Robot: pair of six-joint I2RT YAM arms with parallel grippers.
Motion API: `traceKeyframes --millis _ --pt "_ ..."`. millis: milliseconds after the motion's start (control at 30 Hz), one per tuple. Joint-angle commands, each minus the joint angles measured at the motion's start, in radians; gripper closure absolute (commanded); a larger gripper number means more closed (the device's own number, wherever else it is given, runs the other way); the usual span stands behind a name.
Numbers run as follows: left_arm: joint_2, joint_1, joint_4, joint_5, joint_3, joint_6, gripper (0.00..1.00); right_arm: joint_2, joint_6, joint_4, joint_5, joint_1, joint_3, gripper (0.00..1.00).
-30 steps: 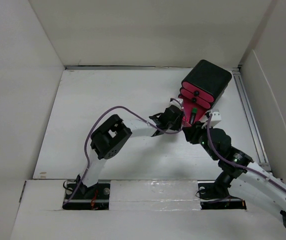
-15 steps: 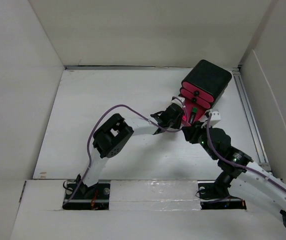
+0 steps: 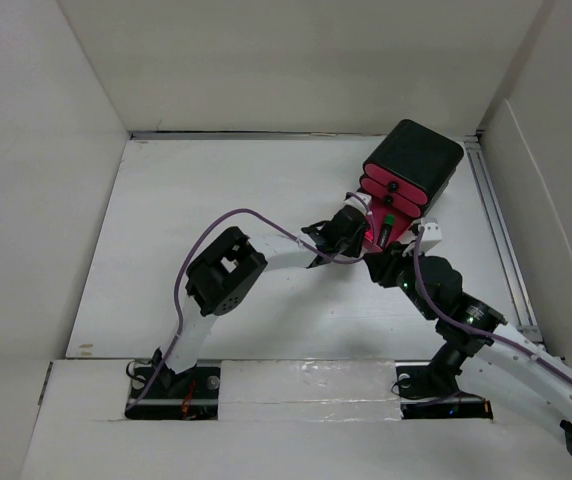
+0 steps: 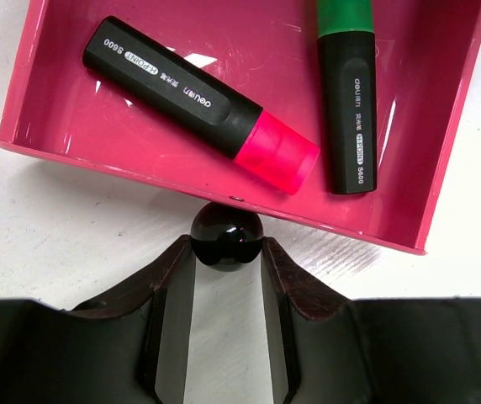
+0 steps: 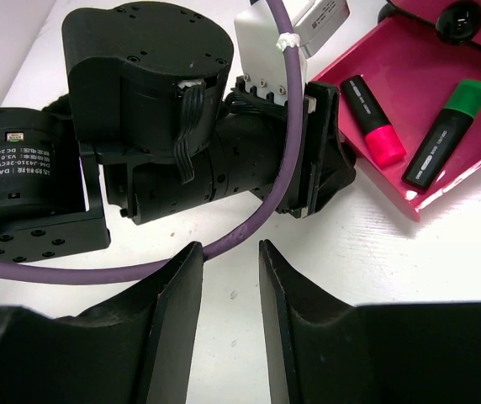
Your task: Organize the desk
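On the white desk [image 3: 216, 200] stands a small black box [image 3: 413, 160] with pink drawers. Its lowest drawer [image 4: 97, 156] is pulled out and holds a black highlighter with a pink cap [image 4: 182, 97] and one with a green cap [image 4: 348, 109]. My left gripper [image 4: 227, 248] is shut on that drawer's round black knob [image 4: 226, 234], one finger on each side. My right gripper [image 5: 228, 252] hovers open over the bare desk, just below the drawer and to the right of the left wrist [image 5: 224, 160], with nothing between its fingers.
White panel walls close in the desk on three sides. A metal rail [image 3: 496, 230] runs along the right edge, next to the box. The left arm's purple cable [image 5: 249, 227] crosses just ahead of my right fingertips. Two shut drawers sit above the pulled-out one.
My left gripper has edged forward to the drawer and its jaws have narrowed onto the knob. The right arm and the box have not moved.
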Motion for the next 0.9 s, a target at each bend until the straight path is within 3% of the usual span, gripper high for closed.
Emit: traceKeyframes --millis 0,233,367,500,867 --pt "-0.048 -0.005 0.043 -0.002 0.068 0.018 0.89 -0.011 0.001 0.053 -0.009 -0.007 0.027 0.61" --pt "-0.029 -0.005 0.047 0.004 0.112 0.001 0.92 -0.046 -0.002 0.025 -0.010 -0.007 0.062 0.65" --pt "-0.033 -0.005 0.058 0.013 0.126 0.001 0.92 -0.077 -0.011 0.022 -0.012 -0.007 0.080 0.86" --pt "0.010 -0.005 0.026 0.004 0.189 0.007 0.92 -0.072 -0.019 0.015 -0.017 -0.007 0.100 0.98" --pt "0.109 -0.005 0.013 0.015 0.331 -0.001 0.92 -0.092 -0.039 -0.002 -0.024 -0.007 0.153 1.00"
